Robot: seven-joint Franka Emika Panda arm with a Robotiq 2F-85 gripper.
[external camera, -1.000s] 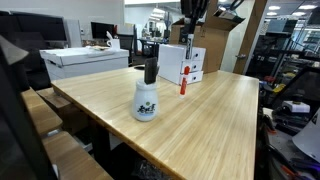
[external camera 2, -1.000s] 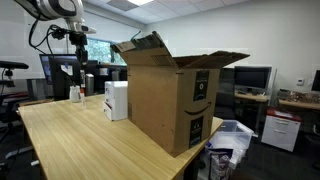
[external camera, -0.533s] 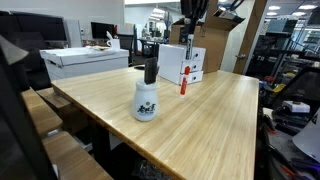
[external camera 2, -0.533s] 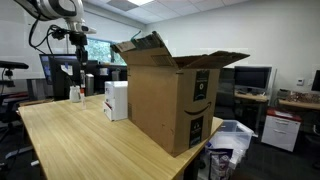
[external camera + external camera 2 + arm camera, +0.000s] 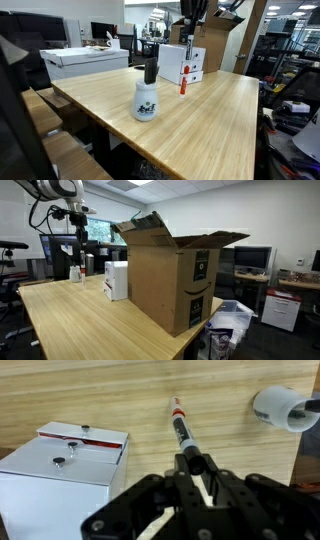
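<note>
One marker was held upright over a table by the gripper.
One red marker is seen in an exterior view, just right of centre, upright over the wooden table just beside one white box. The gripper is shown at the bottom of the wrist view, holding the marker by its black end; its fingers are drawn close on it. One white jar is placed left of centre. One cardboard box is left open.
</note>
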